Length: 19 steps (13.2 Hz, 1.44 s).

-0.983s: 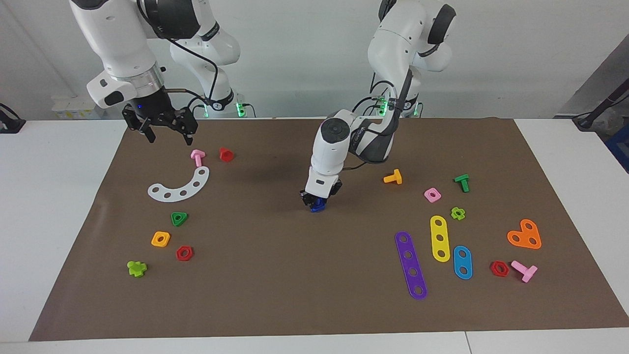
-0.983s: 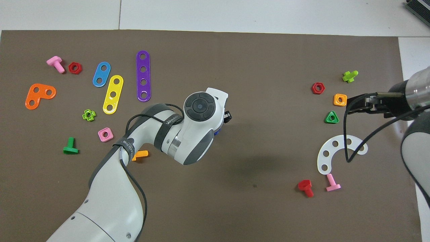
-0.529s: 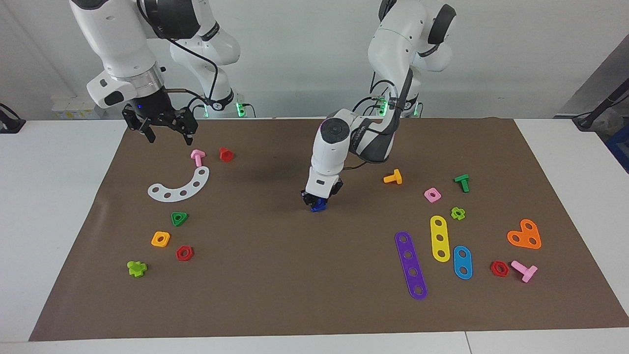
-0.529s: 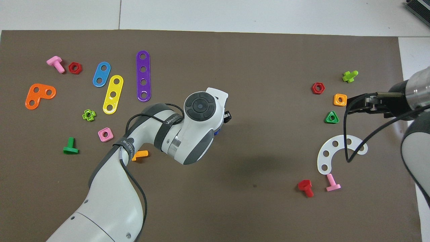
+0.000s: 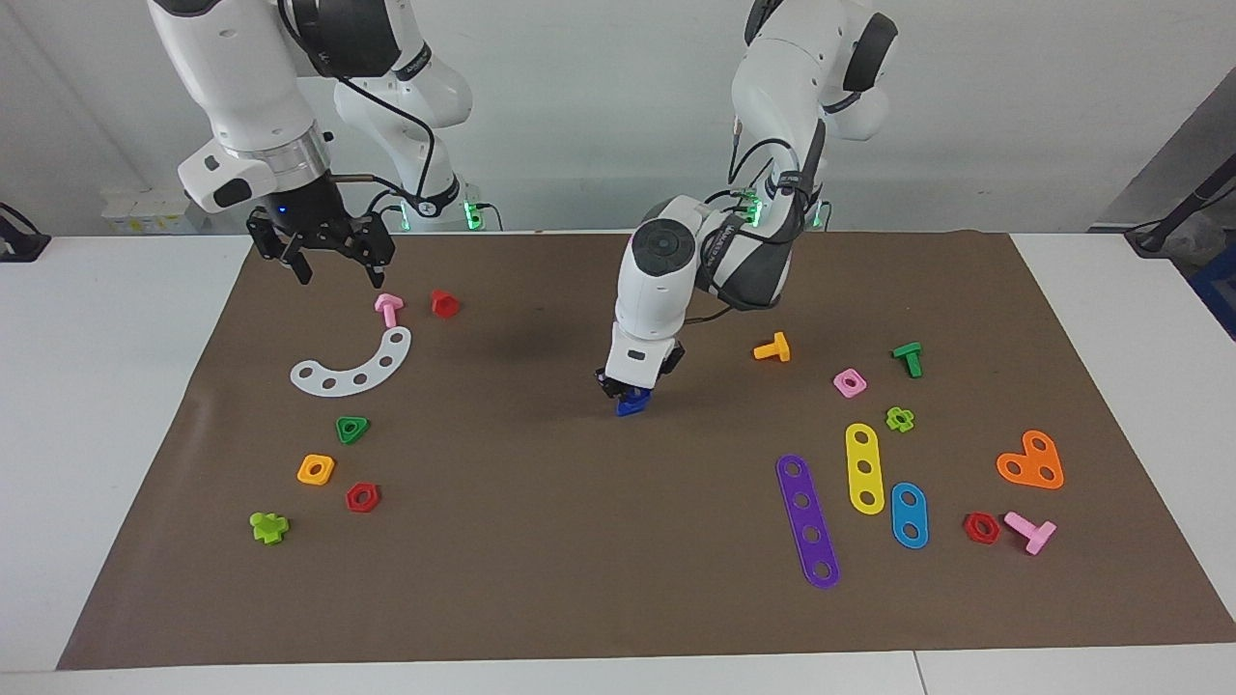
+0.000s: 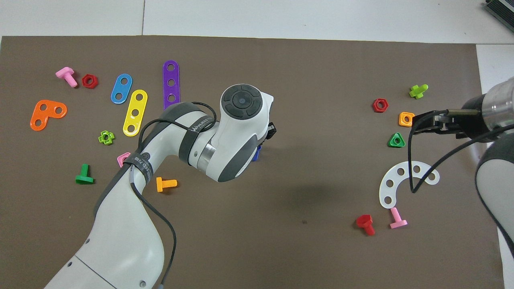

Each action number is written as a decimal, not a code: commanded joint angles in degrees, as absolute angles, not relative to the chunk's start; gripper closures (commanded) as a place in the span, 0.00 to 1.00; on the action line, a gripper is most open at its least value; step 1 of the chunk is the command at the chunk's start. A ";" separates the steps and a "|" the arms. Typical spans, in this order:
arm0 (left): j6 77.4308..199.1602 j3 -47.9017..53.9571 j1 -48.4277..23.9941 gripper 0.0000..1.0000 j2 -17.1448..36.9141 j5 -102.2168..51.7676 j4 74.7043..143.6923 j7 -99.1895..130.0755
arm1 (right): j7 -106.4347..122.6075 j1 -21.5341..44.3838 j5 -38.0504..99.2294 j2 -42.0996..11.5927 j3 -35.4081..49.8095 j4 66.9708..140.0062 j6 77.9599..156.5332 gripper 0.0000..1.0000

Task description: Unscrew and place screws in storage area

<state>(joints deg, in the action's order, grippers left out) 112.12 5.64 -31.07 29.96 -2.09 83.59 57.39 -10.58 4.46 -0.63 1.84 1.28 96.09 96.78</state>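
Note:
The dark-blue bolt (image 5: 630,405) is over the middle of the brown mat, lifted a little off it. My left gripper (image 5: 629,390) stands right over it, fingers down and shut on its top. In the overhead view only a blue sliver (image 6: 257,153) shows under the left wrist. The storage area has the white curved strip (image 5: 355,367) and the green (image 5: 352,429), orange (image 5: 316,469) and red (image 5: 362,496) nuts, toward the right arm's end. My right gripper (image 5: 334,271) hangs open and empty in the air above the orange and green nuts.
A red bolt (image 5: 444,303) lies by the pink one, a lime piece (image 5: 268,527) farther out. Toward the left arm's end lie purple (image 5: 807,519), yellow (image 5: 864,467) and blue (image 5: 909,514) strips, an orange plate (image 5: 1031,461), an orange bolt (image 5: 773,347) and small nuts.
The left arm's wrist and forearm rose and swung a little while the gripper lifted the blue bolt. The right gripper shifted slightly toward the table's middle.

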 commanded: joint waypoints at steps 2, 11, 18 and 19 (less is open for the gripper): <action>107.93 6.15 -24.36 0.96 28.75 -3.94 81.21 44.18 | -13.96 8.51 0.09 2.73 1.58 99.93 100.80 0.07; 112.21 5.54 -10.55 1.00 22.42 -5.01 96.65 2.84 | -29.60 26.53 -0.79 -12.64 1.58 99.32 117.92 0.08; 120.42 5.45 -8.88 0.01 18.19 -4.39 109.25 -2.73 | -35.40 34.43 -3.58 -26.34 1.32 93.71 125.42 0.18; 120.24 5.36 -8.79 0.00 18.28 -4.39 108.81 -2.72 | -37.59 34.63 -6.47 -27.76 1.49 92.30 125.85 0.18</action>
